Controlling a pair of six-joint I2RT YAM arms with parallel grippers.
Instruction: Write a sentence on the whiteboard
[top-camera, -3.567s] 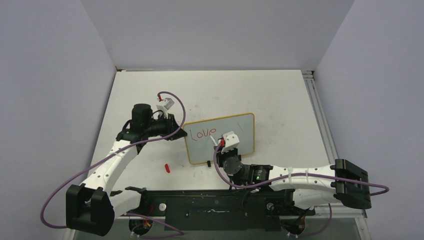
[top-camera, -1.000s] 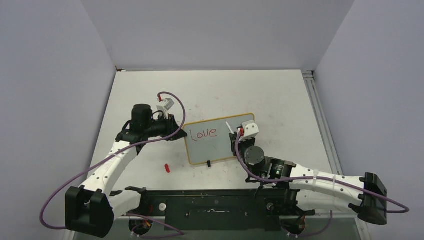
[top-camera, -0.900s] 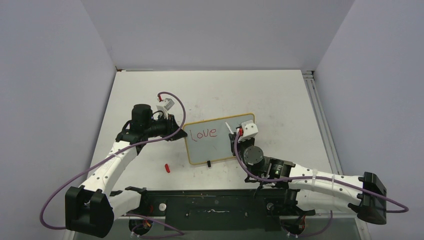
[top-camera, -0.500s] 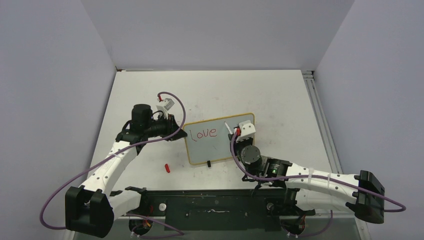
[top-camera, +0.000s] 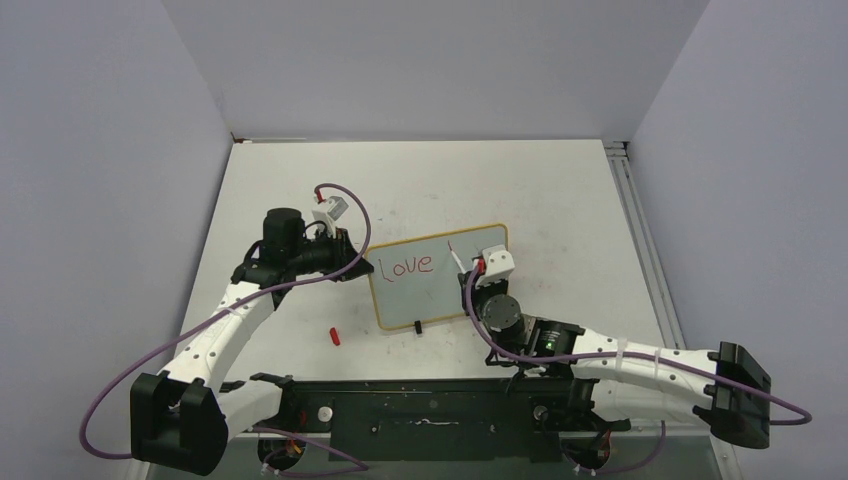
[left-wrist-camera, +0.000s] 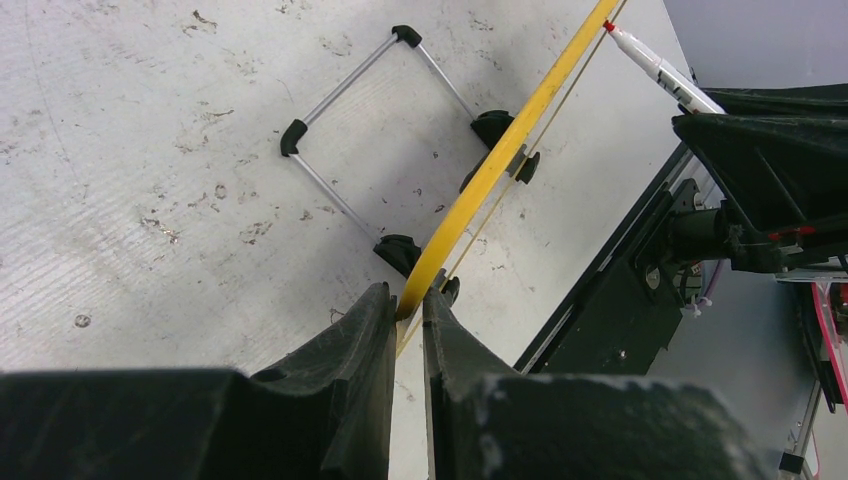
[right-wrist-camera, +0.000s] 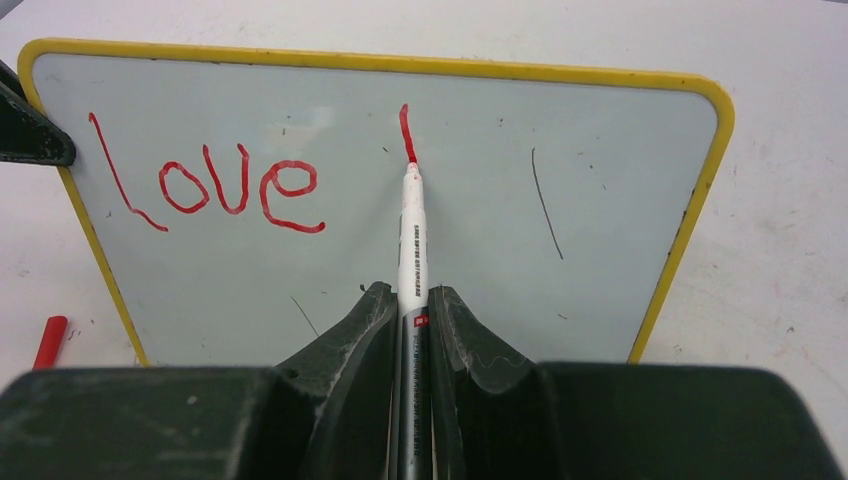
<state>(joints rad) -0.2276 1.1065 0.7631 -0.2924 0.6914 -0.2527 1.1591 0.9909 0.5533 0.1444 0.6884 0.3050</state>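
The whiteboard (top-camera: 425, 295) stands tilted on the table, white with a yellow frame (right-wrist-camera: 690, 200). Red writing (right-wrist-camera: 215, 185) reads "love", with a fresh short red stroke (right-wrist-camera: 405, 130) to its right. My right gripper (right-wrist-camera: 410, 300) is shut on a white marker (right-wrist-camera: 412, 230), whose red tip touches the bottom of that stroke. In the top view the right gripper (top-camera: 470, 268) sits at the board's right part. My left gripper (left-wrist-camera: 410, 300) is shut on the board's yellow left edge (left-wrist-camera: 500, 150); it shows in the top view (top-camera: 362, 268) too.
A red marker cap (top-camera: 335, 336) lies on the table left of the board's near corner, also in the right wrist view (right-wrist-camera: 48, 340). The board's wire stand (left-wrist-camera: 380, 130) rests behind it. The black base rail (top-camera: 430, 410) runs along the near edge.
The right gripper moved from the board's lower middle to its upper right, finishing the "e" of "love", then drew a short red vertical stroke. The left gripper stayed put.
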